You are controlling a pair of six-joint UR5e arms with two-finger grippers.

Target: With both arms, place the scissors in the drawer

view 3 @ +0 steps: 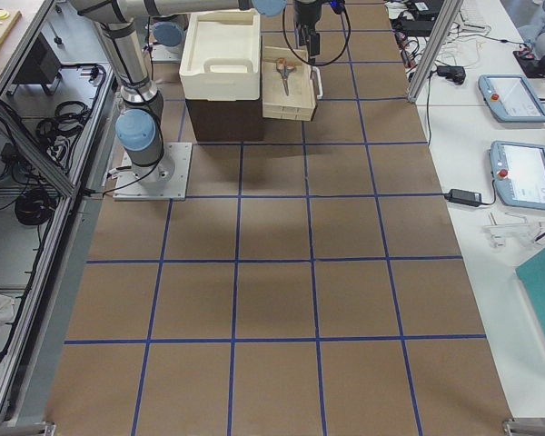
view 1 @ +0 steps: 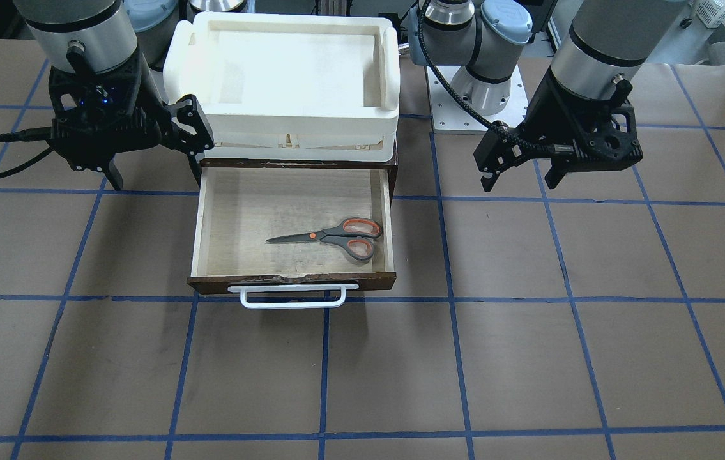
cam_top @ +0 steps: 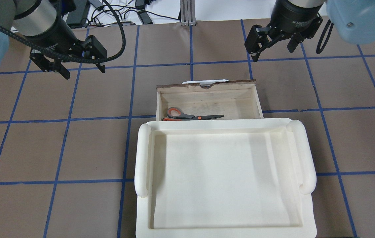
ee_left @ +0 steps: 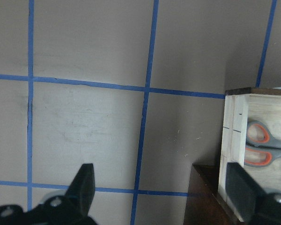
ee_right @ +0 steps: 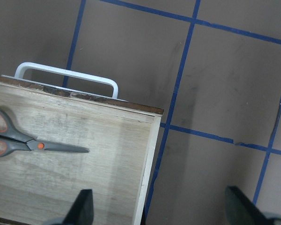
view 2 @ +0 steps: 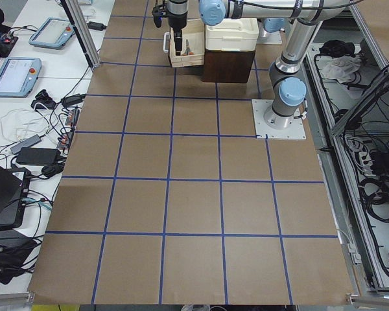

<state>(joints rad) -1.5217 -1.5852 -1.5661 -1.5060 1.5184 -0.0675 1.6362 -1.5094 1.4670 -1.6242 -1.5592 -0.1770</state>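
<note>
The scissors (view 1: 330, 237) lie flat inside the open drawer (view 1: 292, 281), handles toward the robot's left side. They also show in the overhead view (cam_top: 190, 116), the left wrist view (ee_left: 260, 145) and the right wrist view (ee_right: 23, 140). The drawer's white bar handle (view 1: 292, 297) faces away from the robot. My left gripper (view 1: 522, 182) is open and empty, above the table well to the side of the drawer. My right gripper (view 1: 154, 160) is open and empty, close to the drawer's other side near the cabinet corner. Neither touches anything.
A cream-white plastic tray (cam_top: 142, 155) sits on top of the dark cabinet behind the drawer. The left arm's base plate (view 1: 474, 102) is bolted to the table beside it. The brown table carries a blue tape grid.
</note>
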